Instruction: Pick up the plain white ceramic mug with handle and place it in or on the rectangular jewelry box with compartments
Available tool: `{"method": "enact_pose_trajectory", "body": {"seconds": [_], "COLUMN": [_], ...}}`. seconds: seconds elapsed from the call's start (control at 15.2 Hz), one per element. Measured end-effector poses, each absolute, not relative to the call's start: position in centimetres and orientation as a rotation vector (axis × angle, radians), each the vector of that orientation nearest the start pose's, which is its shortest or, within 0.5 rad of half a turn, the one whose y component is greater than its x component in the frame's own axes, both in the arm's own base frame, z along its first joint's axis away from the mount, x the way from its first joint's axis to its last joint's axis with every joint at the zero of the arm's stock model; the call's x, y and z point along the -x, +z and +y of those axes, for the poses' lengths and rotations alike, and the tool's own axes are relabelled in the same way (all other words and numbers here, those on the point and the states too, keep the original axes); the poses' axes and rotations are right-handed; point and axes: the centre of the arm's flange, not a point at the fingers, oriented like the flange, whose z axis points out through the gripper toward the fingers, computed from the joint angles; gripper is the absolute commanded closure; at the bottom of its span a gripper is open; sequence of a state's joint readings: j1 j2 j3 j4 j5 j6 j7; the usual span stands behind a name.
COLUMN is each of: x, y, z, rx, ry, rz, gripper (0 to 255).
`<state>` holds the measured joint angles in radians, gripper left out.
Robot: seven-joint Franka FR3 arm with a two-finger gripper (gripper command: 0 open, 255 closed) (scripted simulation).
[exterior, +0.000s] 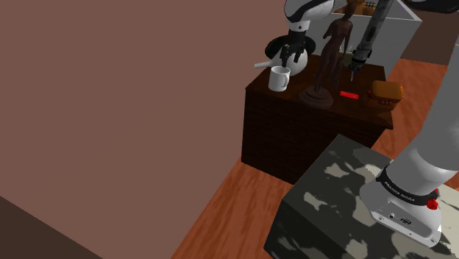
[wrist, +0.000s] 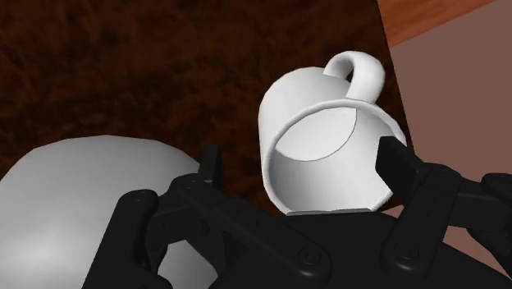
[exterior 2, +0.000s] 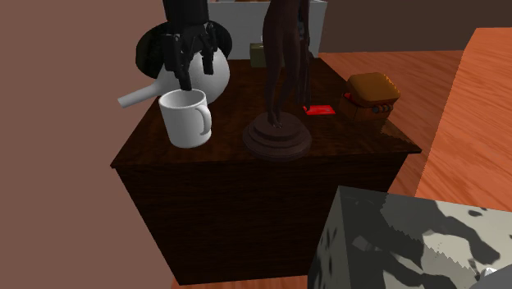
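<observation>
Just above the white mug, hovered with gripper jaws spread wide either side of it, clasping nothing, white teapot just behind the mug.

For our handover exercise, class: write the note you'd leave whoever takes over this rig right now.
All-black pincer: open, over the plain white mug with handle, one finger each side, no grasp yet.
Mug: upright on the dark wooden table.
Brown rectangular box: in the white bin behind the table, beyond the dark statuette.
Done: pincer positioned at the mug.
Left: close, lift, carry to box, release.
</observation>
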<state>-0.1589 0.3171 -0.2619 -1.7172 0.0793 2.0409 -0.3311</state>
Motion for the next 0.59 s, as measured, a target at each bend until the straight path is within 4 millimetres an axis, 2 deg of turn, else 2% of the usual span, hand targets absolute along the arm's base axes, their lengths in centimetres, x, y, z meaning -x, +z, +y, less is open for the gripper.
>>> {"method": "enact_pose_trajectory", "body": {"seconds": [0.13,0.4,0.59], "x": [-61.6,-62.4,-62.6], "y": [39.8,38.3,38.3], "z": [-26.1,-26.7,-26.8], "rx": [3.146,3.143,3.140], "ry": [-0.025,-0.030,-0.041], "rz": [0.173,0.170,0.172], "gripper": [0,0,0]}}
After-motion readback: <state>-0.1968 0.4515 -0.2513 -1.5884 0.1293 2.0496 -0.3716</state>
